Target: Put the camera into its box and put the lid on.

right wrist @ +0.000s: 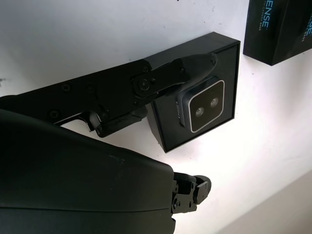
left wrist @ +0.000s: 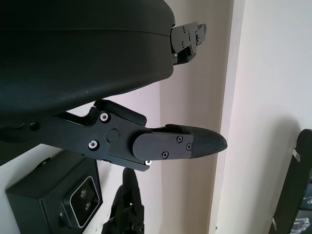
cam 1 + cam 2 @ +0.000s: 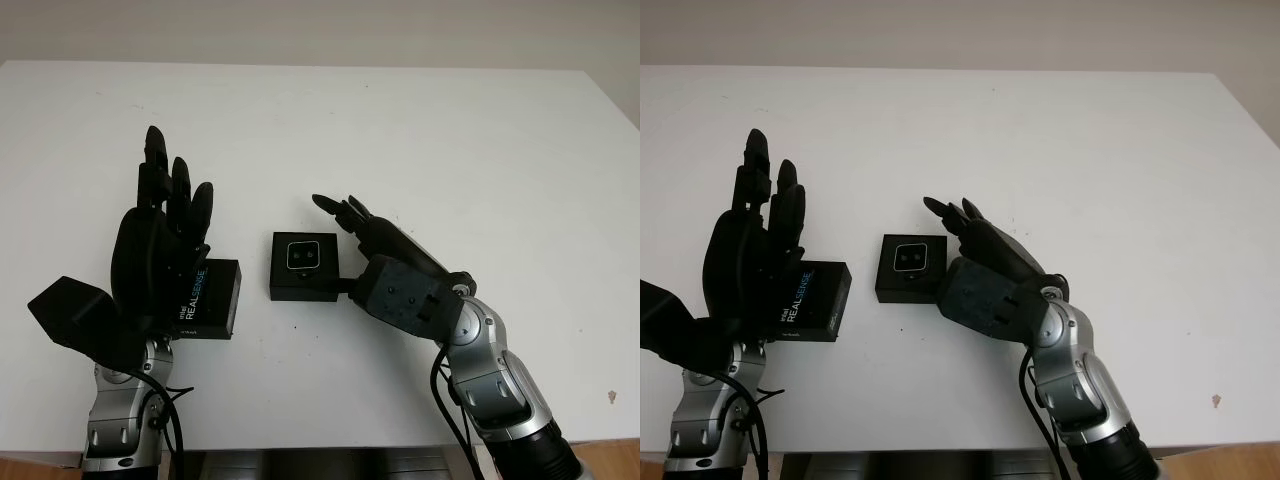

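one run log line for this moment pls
small silver camera: in black box | black lid: beside left hand, off | right hand: open, by box

A small black square box (image 3: pixel 304 266) is sitting open, near the middle of the frame, flat on the white counter (image 3: pixel 420 130). Inside it the camera (image 3: pixel 304 256) is lying face up, a small rounded-square unit with a pale silver rim and two dark lenses side by side, nesting toward the box's upper half. To the left of the box, slightly lower in the frame and clearly apart from it, the lid (image 3: pixel 208 298) is lying on the counter, a black rectangular piece showing white and blue "REALSENSE" lettering that is running along its left part.
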Tool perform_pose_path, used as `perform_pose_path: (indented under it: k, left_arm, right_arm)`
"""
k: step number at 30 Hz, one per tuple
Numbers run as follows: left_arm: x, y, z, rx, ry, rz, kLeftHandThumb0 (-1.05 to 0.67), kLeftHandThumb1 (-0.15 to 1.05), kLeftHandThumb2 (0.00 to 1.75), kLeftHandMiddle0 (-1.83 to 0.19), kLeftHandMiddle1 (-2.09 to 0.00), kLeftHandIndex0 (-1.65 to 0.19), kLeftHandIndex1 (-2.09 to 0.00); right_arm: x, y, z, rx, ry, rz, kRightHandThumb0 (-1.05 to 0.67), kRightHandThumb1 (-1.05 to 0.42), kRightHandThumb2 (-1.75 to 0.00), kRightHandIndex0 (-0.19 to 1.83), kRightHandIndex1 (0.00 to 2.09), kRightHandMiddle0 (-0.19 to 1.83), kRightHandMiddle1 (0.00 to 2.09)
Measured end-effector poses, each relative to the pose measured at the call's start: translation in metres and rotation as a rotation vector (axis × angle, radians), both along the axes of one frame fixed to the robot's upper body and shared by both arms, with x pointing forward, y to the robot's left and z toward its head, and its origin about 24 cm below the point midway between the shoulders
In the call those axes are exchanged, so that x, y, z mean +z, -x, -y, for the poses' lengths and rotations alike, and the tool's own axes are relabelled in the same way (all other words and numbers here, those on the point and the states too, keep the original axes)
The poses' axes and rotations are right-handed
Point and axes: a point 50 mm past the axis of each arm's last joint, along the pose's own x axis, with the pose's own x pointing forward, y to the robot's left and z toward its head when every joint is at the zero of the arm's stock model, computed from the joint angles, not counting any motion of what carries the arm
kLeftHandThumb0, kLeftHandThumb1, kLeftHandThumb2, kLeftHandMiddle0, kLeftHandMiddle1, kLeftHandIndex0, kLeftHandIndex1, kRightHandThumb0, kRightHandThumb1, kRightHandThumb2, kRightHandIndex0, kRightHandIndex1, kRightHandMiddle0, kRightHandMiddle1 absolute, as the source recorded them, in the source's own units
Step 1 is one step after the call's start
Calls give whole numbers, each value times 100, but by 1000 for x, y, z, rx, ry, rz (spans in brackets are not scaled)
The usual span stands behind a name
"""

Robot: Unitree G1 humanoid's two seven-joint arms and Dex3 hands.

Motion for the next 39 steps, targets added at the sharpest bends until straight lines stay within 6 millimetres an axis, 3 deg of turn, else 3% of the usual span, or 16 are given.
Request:
perform_pose_path:
  k: [8, 15, 39]
  left_arm:
    - [0, 0, -1, 2, 0, 0, -62, 105, 35, 16, -5, 19, -4]
    - [0, 0, -3, 7, 0, 1, -63, 105, 34, 15, -6, 18, -4]
    - [1, 5, -7, 11, -4, 0, -63, 105, 33, 14, -6, 17, -5]
  right_arm:
    - [17, 12, 6, 226, 125, 347, -82, -105, -60, -13, 5, -13, 8]
    - [14, 18, 10, 354, 260, 410, -89, -105, -73, -19, 2, -14, 7]
    - [-20, 10, 17, 334, 451, 337, -95, -105, -71, -19, 0, -10, 6]
